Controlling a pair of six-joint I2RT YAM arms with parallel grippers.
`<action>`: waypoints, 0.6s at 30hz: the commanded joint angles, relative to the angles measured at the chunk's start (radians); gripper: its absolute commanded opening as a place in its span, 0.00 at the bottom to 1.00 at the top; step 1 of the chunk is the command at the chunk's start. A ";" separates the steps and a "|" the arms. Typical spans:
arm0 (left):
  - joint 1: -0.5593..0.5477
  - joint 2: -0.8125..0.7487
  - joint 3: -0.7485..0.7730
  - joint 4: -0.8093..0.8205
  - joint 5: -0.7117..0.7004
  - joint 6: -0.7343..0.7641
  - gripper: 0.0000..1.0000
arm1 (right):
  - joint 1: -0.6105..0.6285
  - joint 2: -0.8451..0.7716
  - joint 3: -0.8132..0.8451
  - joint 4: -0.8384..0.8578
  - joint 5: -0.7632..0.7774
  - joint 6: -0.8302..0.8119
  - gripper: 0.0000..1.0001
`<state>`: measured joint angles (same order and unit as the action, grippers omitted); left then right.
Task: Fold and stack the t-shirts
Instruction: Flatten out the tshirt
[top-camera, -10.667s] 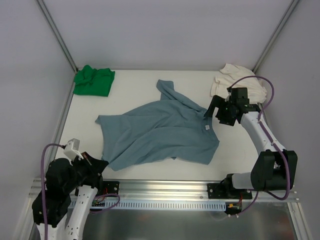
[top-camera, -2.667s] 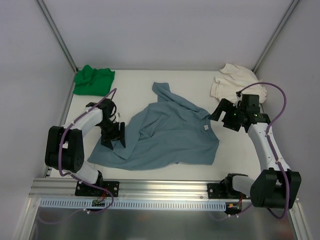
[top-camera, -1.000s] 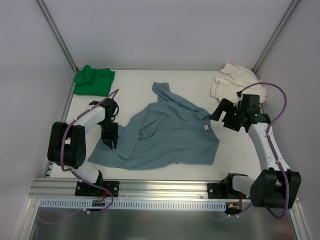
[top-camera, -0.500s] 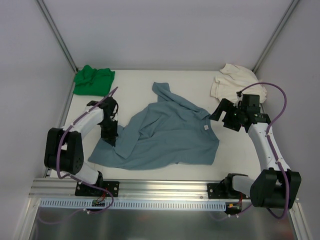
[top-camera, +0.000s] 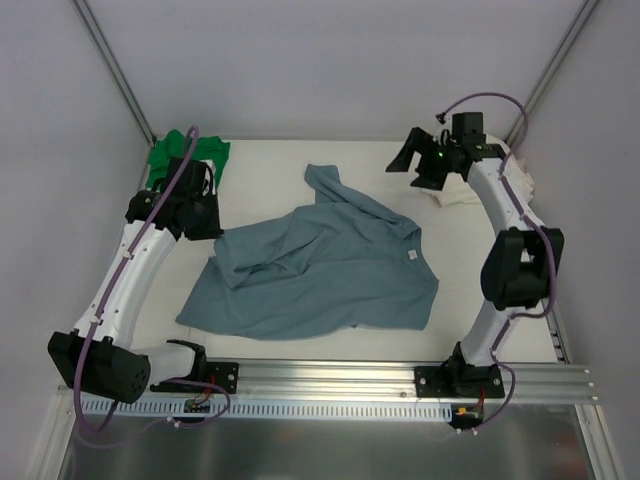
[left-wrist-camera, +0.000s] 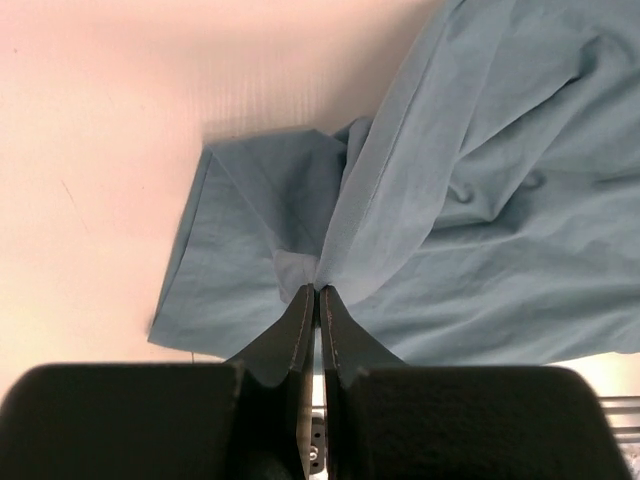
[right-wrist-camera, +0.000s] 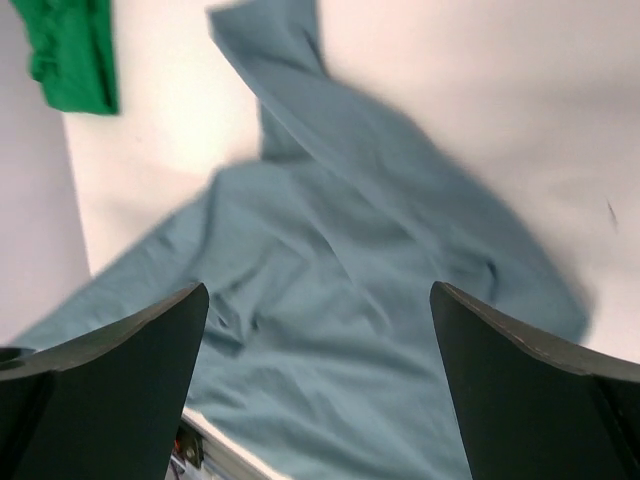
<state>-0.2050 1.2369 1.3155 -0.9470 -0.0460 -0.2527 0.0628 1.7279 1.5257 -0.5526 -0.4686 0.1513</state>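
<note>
Both arms have swung farther out; my left gripper (left-wrist-camera: 318, 292) pinches the blue-grey tee (top-camera: 320, 270) at its left edge, and my right gripper (top-camera: 412, 170) gapes empty. Nothing looks folded or stacked yet; the green tee (top-camera: 165, 165) and cream tee (top-camera: 452, 192) wait at the far corners.

Lab test cell, white walls (top-camera: 300, 60), alu rail (top-camera: 330, 374)

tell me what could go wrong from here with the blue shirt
1. The left gripper is shut on only a thin pinch of the blue shirt; the cloth may slip out under a pull.
2. The right gripper is open and holds nothing, so a one-sided pull may drag the bunched shirt rather than spread it.
3. The left gripper hangs close to the green shirt and might brush it.
</note>
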 joint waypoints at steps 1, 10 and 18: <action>-0.022 -0.051 -0.042 -0.007 -0.037 -0.025 0.00 | 0.048 0.169 0.244 -0.013 -0.111 0.027 0.99; -0.100 -0.128 -0.094 -0.003 0.026 -0.049 0.00 | 0.097 0.680 0.737 0.185 -0.309 0.244 0.99; -0.122 -0.142 -0.121 -0.016 0.029 -0.042 0.00 | 0.126 0.730 0.627 0.255 -0.300 0.285 1.00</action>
<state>-0.3214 1.1187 1.2083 -0.9497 -0.0334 -0.2878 0.1692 2.5126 2.1811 -0.3553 -0.7338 0.4122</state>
